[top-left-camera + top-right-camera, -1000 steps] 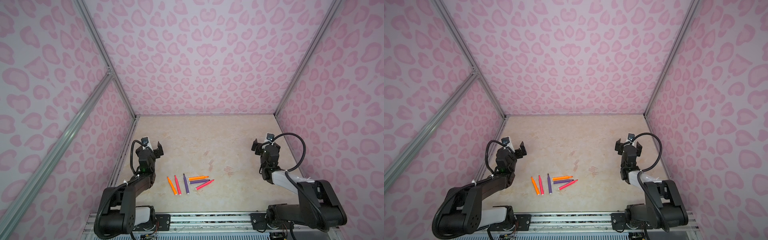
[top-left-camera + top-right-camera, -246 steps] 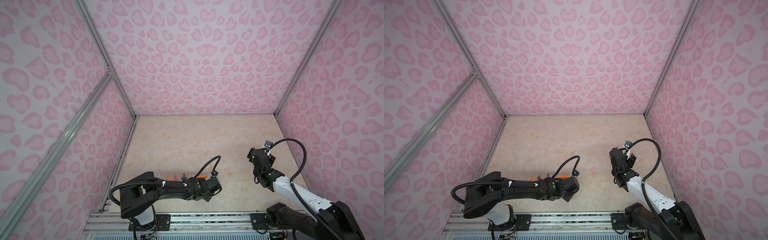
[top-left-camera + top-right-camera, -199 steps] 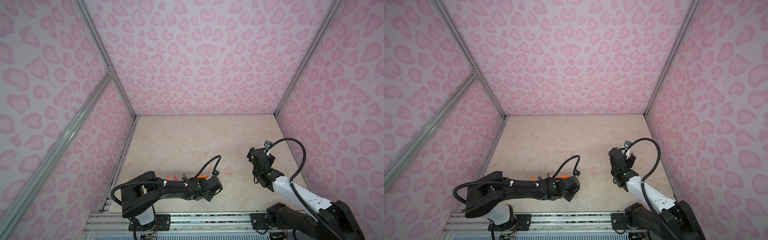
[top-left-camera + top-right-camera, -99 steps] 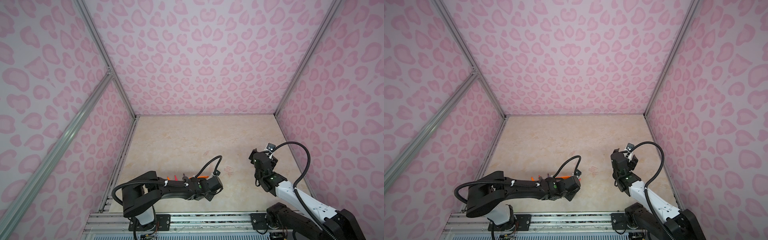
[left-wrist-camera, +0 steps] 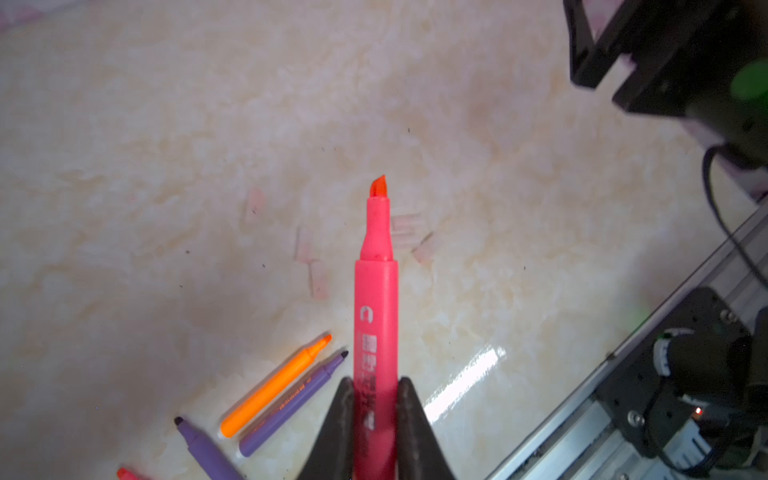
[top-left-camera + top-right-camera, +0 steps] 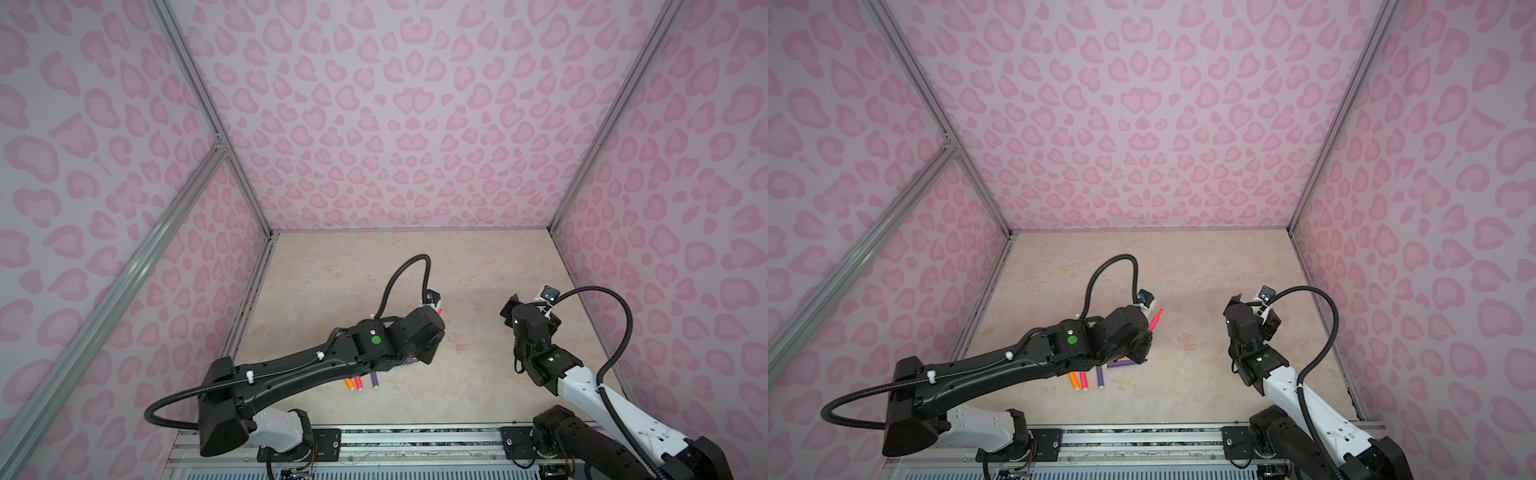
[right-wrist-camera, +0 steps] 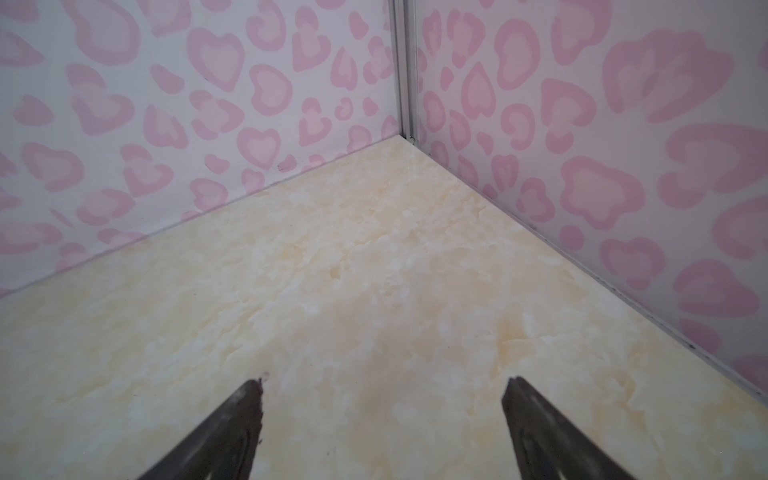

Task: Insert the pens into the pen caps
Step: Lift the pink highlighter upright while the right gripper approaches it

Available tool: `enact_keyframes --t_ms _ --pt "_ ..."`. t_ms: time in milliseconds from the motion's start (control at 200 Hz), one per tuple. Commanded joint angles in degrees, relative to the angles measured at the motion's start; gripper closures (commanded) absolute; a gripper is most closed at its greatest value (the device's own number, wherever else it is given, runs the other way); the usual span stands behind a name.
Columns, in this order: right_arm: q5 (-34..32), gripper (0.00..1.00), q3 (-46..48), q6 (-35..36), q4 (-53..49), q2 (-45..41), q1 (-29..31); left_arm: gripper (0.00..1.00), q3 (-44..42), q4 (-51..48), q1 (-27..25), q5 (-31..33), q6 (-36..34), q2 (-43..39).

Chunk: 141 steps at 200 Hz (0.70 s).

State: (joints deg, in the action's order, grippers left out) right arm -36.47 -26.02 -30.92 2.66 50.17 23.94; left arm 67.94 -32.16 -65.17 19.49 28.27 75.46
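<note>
My left gripper is shut on a pink pen, held above the table with its bare tip pointing away from the jaws. That pink pen also sticks out past the left wrist in a top view. Several faint pinkish pen caps lie on the table beyond the tip; in a top view the pen caps show as pale marks. An orange pen and two purple pens lie near the jaws. My right gripper is open and holds nothing, hovering right of the caps.
The marbled table is boxed in by pink-patterned walls, and the right gripper faces the back right corner. An orange, a pink and a purple pen lie under the left forearm. The arm-base rail runs along the front edge.
My left gripper has shut on the pink pen and lifted it off the table, away from the other pens. The right gripper has shifted slightly and stands a little narrower.
</note>
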Motion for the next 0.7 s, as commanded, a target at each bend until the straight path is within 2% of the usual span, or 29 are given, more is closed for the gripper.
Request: enact_keyframes --t_ms 0,150,205,275,340,390,485,545,640,700 --pt "16.56 0.06 -1.91 -1.76 -0.81 -3.33 0.48 0.96 -5.81 10.68 0.9 6.51 -5.06 -9.67" --pt "26.55 0.07 -10.64 -5.51 -8.17 -3.28 4.67 0.96 -24.45 34.28 1.35 12.89 -11.8 -22.95" --pt "30.27 0.07 -14.34 -9.12 -12.19 -2.57 6.92 0.96 -32.52 41.85 1.67 14.86 -13.71 -25.81" --pt "37.94 0.07 -15.89 -14.88 -13.56 -2.08 8.3 0.96 -36.97 45.55 2.71 14.32 -14.82 -27.54" --pt "44.24 0.08 -14.71 -20.34 -10.9 -1.73 8.36 0.96 -37.04 44.37 3.02 13.92 -13.35 -27.65" --pt "47.4 0.07 -13.93 -20.62 -8.24 -1.15 8.21 0.96 -36.58 44.36 3.03 11.98 -12.33 -27.51" --pt "43.75 0.03 -17.14 -14.68 -10.17 2.85 7.77 0.96 -33.9 45.04 3.35 10.61 -9.54 -25.99" --pt "43.06 0.03 -19.75 -13.57 -9.78 7.27 6.25 0.96 -28.7 41.98 5.27 10.14 -6.32 -22.76" --pt "50.81 0.05 -19.79 -14.68 0.26 14.98 3.56 0.96 -19.54 33.5 11.68 1.94 2.43 -14.58" --pt "57.52 0.07 -19.6 -14.17 4.32 19.33 2.22 0.96 -18.44 35.93 13.38 -5.55 0.07 -9.56"
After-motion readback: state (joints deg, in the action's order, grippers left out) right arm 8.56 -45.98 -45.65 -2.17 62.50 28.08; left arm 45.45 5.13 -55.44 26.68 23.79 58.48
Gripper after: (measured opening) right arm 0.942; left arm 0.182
